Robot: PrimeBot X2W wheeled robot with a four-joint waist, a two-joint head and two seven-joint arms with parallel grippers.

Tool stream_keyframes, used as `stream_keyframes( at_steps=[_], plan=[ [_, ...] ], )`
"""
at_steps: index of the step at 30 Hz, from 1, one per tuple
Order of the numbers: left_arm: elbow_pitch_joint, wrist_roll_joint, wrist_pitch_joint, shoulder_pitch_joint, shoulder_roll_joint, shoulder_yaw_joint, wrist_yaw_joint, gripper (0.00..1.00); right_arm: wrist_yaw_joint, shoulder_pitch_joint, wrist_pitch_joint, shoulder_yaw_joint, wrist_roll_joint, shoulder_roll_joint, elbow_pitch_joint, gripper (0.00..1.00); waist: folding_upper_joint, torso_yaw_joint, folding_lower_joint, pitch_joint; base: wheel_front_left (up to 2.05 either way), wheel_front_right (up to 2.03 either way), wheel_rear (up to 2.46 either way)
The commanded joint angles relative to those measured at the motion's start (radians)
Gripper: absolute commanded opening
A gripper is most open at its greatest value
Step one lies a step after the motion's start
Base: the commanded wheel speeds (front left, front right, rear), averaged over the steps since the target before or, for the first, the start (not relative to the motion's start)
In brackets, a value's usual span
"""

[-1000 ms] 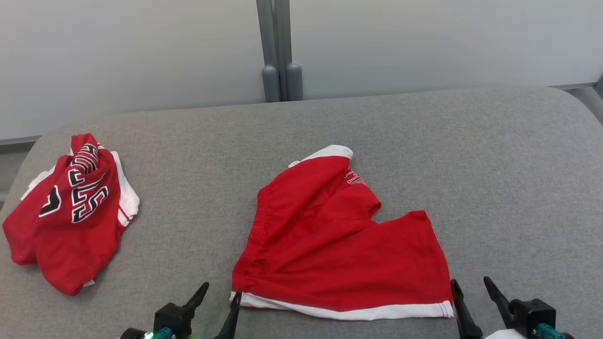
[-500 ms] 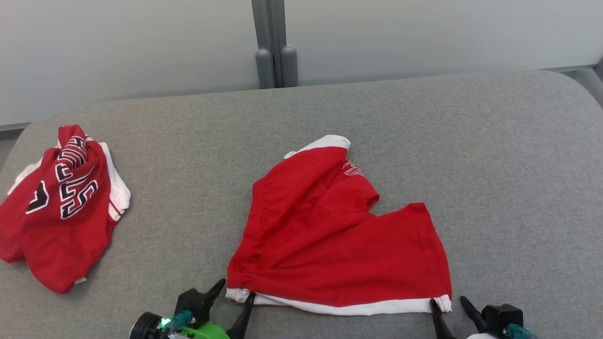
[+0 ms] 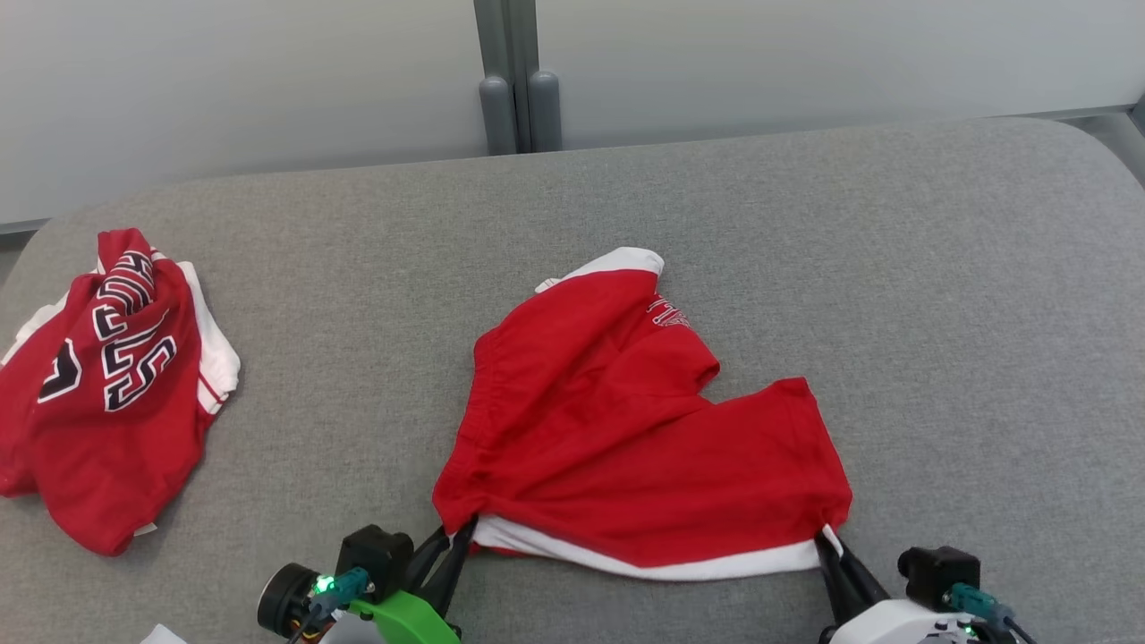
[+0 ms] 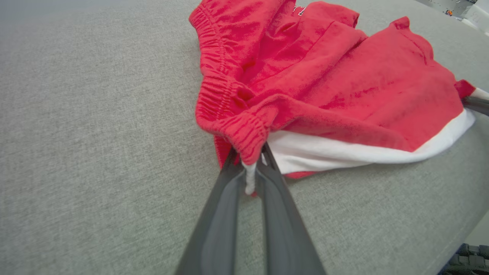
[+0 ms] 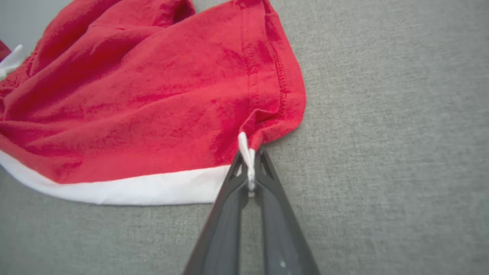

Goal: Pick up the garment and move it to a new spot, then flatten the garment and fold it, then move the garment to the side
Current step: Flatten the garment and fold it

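The garment (image 3: 626,420) is a pair of red shorts with a white side stripe, lying on the grey cushion (image 3: 572,224) near its front edge. My left gripper (image 3: 458,537) is shut on the near left corner, at the elastic waistband; in the left wrist view the cloth (image 4: 298,88) bunches up between the gripper (image 4: 250,164) fingers. My right gripper (image 3: 827,541) is shut on the near right corner, at the leg hem, and the right wrist view shows the white edge of the garment (image 5: 153,107) pinched in the gripper (image 5: 250,160). Both pinched corners are still down at the cushion.
A second red garment (image 3: 107,385) with black and white numbers lies crumpled at the cushion's left end. A grey post (image 3: 510,80) stands against the pale wall behind. Bare grey cushion stretches to the right and behind the shorts.
Both grippers moved in onto the shorts' near corners and shut on them, puckering the hem. The camera tilted, shifting the whole picture up.
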Motion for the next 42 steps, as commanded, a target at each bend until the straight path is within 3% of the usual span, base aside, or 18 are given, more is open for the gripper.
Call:
stream_keyframes(
  at_steps=[1, 9, 16, 22, 28, 32, 37, 42],
  plan=[
    [-0.022, -0.001, -0.003, 0.006, 0.012, 0.011, -0.002, 0.00, -0.001, -0.017, 0.000, -0.015, 0.021, -0.001, -0.031, 0.00, 0.0000, -0.001, 0.0000, 0.004, 0.00, 0.00, 0.00],
    [-0.167, -0.007, -0.003, -0.077, 0.043, 0.057, -0.001, 0.00, -0.001, -0.094, 0.000, -0.043, 0.041, -0.048, -0.185, 0.00, 0.0000, -0.017, 0.0000, 0.035, 0.00, 0.00, 0.00],
    [-0.214, -0.059, 0.034, -0.343, 0.091, -0.046, -0.001, 0.00, -0.001, -0.339, 0.000, -0.008, 0.089, -0.105, -0.191, 0.00, 0.0000, -0.043, 0.0000, 0.110, 0.00, 0.00, 0.00],
    [-0.183, -0.185, 0.110, -0.702, 0.153, -0.159, 0.000, 0.00, -0.001, -0.683, 0.008, 0.034, 0.126, -0.155, -0.086, 0.00, 0.0000, -0.080, 0.0000, 0.232, 0.00, 0.00, 0.00],
    [-0.084, -0.387, 0.133, -1.046, 0.129, -0.152, 0.000, 0.00, -0.001, -1.056, 0.055, 0.033, 0.241, -0.187, 0.047, 0.00, 0.0000, -0.093, 0.0000, 0.320, 0.00, 0.00, 0.00],
    [0.001, -0.442, 0.129, -1.234, 0.106, -0.180, 0.000, 0.00, -0.001, -1.263, 0.061, 0.064, 0.244, -0.212, 0.120, 0.00, 0.0000, -0.100, 0.0000, 0.344, 0.00, 0.00, 0.00],
    [0.079, -0.487, 0.099, -1.378, 0.082, -0.235, 0.000, 0.00, -0.001, -1.431, 0.048, 0.095, 0.251, -0.223, 0.223, 0.00, 0.0000, -0.105, 0.0000, 0.351, 0.00, 0.00, 0.00],
    [0.142, -0.541, 0.077, -1.435, 0.082, -0.290, 0.000, 0.00, -0.001, -1.499, 0.043, 0.163, 0.255, -0.224, 0.300, 0.00, 0.0000, -0.116, 0.0000, 0.367, 0.00, 0.00, 0.00]
  ],
)
